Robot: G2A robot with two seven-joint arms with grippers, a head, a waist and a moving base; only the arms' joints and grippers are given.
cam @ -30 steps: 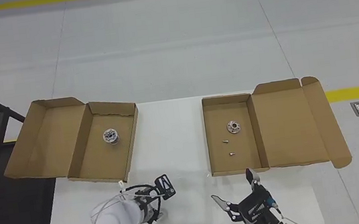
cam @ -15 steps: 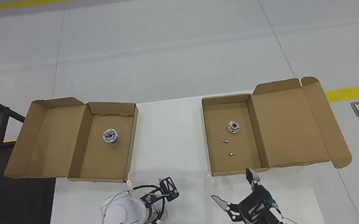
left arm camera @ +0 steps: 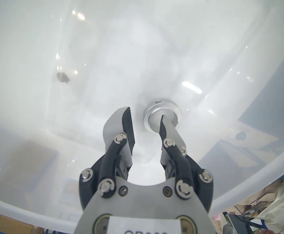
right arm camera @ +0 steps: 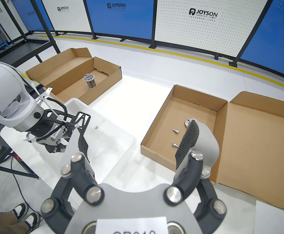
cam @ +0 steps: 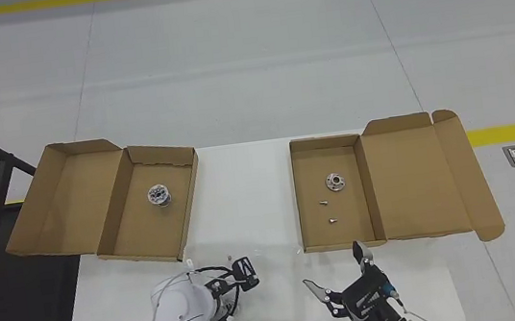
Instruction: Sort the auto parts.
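Left arm: left gripper (left arm camera: 144, 120) down in the clear bin (right arm camera: 106, 121), jaws apart, one finger thru the ring's (left arm camera: 165, 106) hole, prob to pinch its wall.
Right arm: right gripper (right arm camera: 136, 133) spread wide, hovering by the right box (cam: 339, 236), idle imo.
Views: left wrist cam gives finger-in-ring detail; top gives box layout.

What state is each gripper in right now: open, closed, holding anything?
Left gripper: open, one fingertip at the hole of the silver ring, not clamped on it.
Right gripper: open, holding nothing.
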